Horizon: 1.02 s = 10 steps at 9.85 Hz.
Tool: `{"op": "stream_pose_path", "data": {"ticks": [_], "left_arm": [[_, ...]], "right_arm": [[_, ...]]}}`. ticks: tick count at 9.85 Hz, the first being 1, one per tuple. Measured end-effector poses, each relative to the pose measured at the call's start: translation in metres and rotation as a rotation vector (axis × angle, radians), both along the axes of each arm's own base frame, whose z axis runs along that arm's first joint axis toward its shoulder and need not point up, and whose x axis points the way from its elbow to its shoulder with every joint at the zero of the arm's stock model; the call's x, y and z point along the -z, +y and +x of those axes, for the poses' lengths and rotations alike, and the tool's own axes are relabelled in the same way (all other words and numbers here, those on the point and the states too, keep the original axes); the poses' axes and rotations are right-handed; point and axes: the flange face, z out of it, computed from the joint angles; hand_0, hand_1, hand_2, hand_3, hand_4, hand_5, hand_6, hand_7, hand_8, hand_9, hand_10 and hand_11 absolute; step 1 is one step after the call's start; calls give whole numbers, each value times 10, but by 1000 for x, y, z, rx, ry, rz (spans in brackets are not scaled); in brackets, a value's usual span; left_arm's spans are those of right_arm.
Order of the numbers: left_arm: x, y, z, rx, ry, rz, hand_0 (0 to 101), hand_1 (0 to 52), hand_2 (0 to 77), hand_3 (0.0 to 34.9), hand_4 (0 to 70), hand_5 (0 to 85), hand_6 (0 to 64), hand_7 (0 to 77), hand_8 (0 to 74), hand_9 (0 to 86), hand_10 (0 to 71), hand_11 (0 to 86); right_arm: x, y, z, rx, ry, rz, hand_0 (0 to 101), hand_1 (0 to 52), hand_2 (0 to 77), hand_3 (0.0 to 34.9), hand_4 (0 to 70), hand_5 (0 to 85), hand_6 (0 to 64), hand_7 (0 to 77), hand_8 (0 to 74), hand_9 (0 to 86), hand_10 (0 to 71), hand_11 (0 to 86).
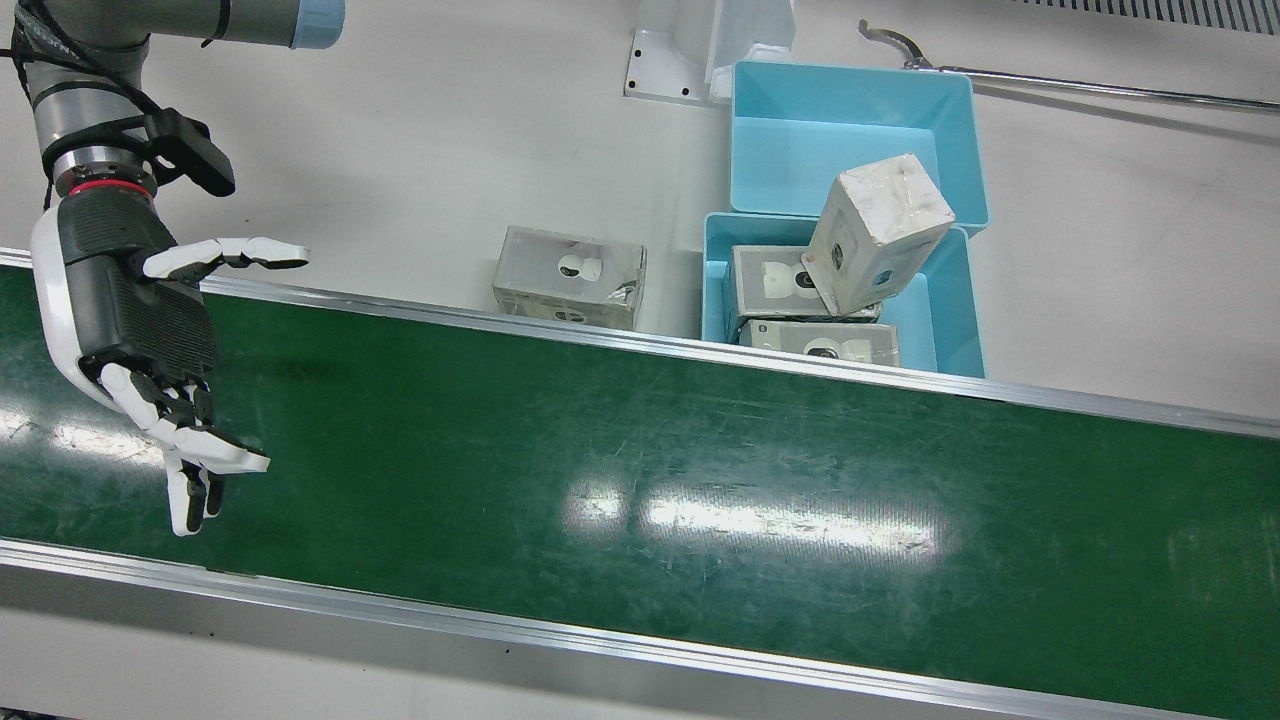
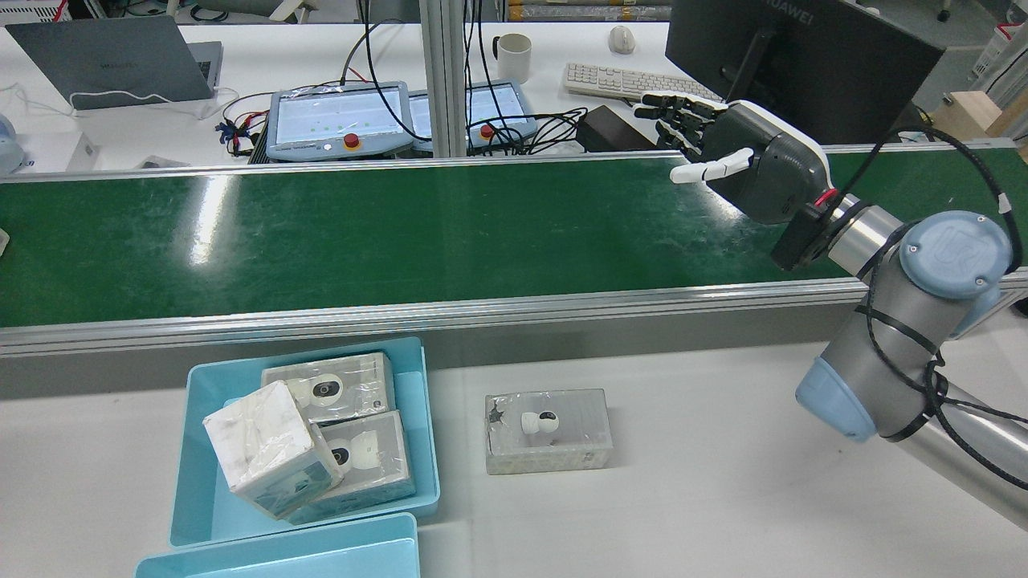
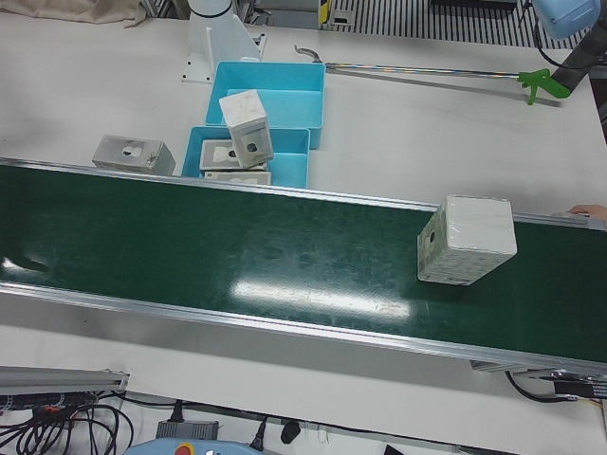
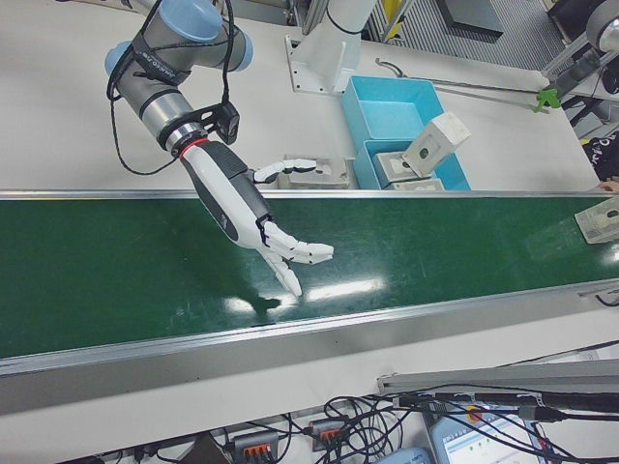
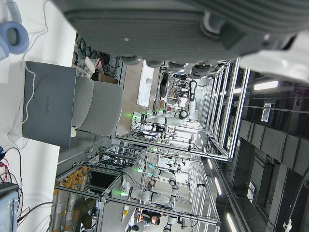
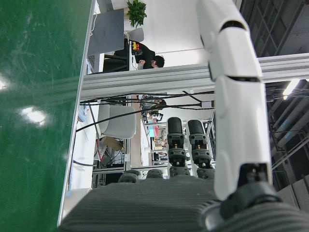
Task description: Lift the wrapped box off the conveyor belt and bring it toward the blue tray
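A wrapped white box [image 3: 467,240] stands on the green conveyor belt [image 1: 700,470] near its end in the left-front view, far from both hands. My right hand [image 1: 150,340] hovers open over the opposite end of the belt, fingers spread and holding nothing; the rear view shows this hand [image 2: 747,160] too. The blue tray [image 1: 950,310] sits beside the belt and holds three wrapped boxes, one of them [image 1: 877,232] tilted on top. In the left hand view the left hand's palm [image 5: 193,24] shows at the top edge, with parts of its fingers just past it.
A second, empty blue tray [image 1: 850,130] touches the first. Another wrapped box [image 1: 570,277] lies on the white table beside the trays. A long reacher tool [image 3: 541,83] lies behind them. A person's hand [image 3: 588,210] rests at the belt's edge near the box.
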Motion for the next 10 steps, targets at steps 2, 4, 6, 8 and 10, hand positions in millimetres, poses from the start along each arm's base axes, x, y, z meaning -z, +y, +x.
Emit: {"op": "stream_pose_path", "data": {"ticks": [2, 4, 6, 8, 10], "left_arm": [[0, 0, 0, 0, 0, 0, 0, 0, 5, 0, 0, 11, 0, 5, 5, 0, 5, 0], [0, 0, 0, 0, 0, 0, 0, 0, 11, 0, 0, 11, 0, 5, 5, 0, 5, 0], [0, 0, 0, 0, 0, 0, 0, 0, 11, 0, 0, 11, 0, 5, 5, 0, 5, 0], [0, 0, 0, 0, 0, 0, 0, 0, 11, 0, 0, 11, 0, 5, 5, 0, 5, 0], [0, 0, 0, 0, 0, 0, 0, 0, 5, 0, 0, 11, 0, 5, 5, 0, 5, 0]], "right_arm": [[0, 0, 0, 0, 1, 0, 502, 180, 164, 7, 153, 180, 65, 224, 0, 38, 0, 27], [0, 0, 0, 0, 3, -2, 503, 180, 164, 7, 153, 180, 65, 224, 0, 38, 0, 27], [-1, 0, 0, 0, 4, -1, 503, 180, 164, 7, 153, 180, 65, 224, 0, 38, 0, 22], [0, 0, -1, 0, 4, -1, 503, 180, 164, 8, 153, 180, 65, 224, 0, 38, 0, 22], [0, 1, -1, 1, 4, -1, 503, 180, 164, 8, 158, 180, 65, 224, 0, 38, 0, 22]]}}
